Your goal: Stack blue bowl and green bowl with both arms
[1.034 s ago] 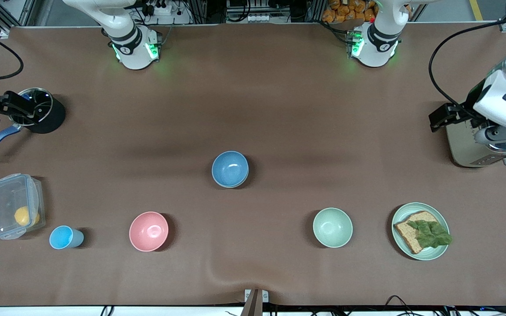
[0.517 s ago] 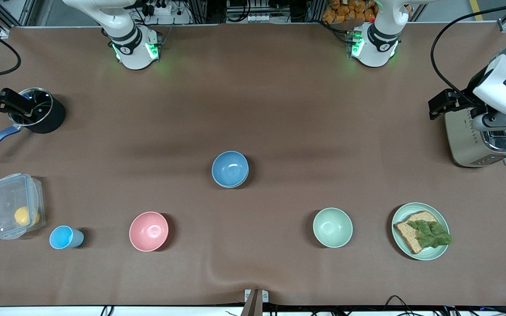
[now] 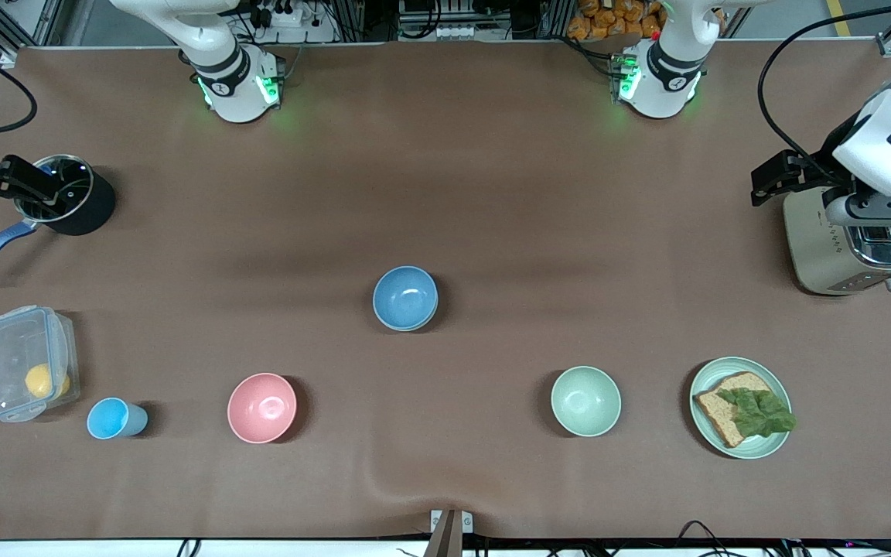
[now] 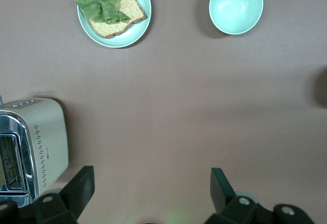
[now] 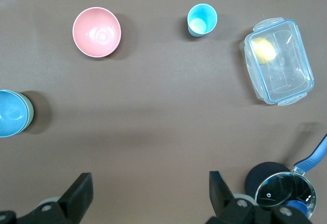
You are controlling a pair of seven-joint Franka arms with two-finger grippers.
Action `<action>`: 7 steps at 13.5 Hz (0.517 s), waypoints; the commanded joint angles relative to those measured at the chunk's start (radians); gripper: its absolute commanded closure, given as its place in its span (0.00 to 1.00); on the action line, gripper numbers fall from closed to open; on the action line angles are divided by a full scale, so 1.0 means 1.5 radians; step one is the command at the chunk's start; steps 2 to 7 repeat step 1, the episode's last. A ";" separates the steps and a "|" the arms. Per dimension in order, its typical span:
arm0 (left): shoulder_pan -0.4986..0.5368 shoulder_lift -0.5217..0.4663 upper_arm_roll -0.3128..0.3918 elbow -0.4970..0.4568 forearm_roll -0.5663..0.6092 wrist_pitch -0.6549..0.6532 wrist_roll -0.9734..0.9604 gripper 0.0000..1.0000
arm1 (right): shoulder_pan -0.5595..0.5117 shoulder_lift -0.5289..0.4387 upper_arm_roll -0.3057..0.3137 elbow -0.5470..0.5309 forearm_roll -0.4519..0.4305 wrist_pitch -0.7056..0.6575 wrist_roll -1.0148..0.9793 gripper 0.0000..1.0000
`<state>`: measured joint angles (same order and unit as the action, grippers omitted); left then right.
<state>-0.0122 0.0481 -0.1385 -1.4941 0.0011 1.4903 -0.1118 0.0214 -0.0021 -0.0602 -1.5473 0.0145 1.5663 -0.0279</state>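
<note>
The blue bowl [image 3: 405, 296] sits mid-table, nested in the green bowl, which shows only as a thin sage rim [image 5: 30, 114] under it. The blue bowl also shows in the right wrist view [image 5: 9, 119]. My left gripper [image 3: 774, 179] is open and empty, up over the table beside the toaster at the left arm's end; its fingers [image 4: 84, 183] stand wide apart. My right gripper [image 3: 8, 184] is open and empty, up by the black pot at the right arm's end; its fingers [image 5: 82, 185] stand wide apart.
A paler mint bowl [image 3: 585, 401] and a green plate [image 3: 762, 447] with bread and lettuce lie nearer the front camera. So do a pink bowl [image 3: 261, 408], a light-blue cup [image 3: 114, 418] and a clear lidded box [image 3: 24, 362]. Toaster [image 3: 824, 255] and pot [image 3: 82, 209] stand at the table's ends.
The left arm has drawn up and back toward its base, uncovering the toaster's top. The right arm has barely moved. The bowls have not moved.
</note>
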 commanded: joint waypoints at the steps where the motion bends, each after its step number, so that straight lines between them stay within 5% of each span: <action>1: -0.001 -0.014 0.006 -0.003 -0.010 -0.011 0.014 0.00 | -0.001 -0.006 0.002 0.003 0.000 -0.006 0.010 0.00; 7: -0.001 -0.014 0.006 -0.003 -0.010 -0.011 0.014 0.00 | -0.001 -0.006 0.002 0.003 0.000 -0.006 0.010 0.00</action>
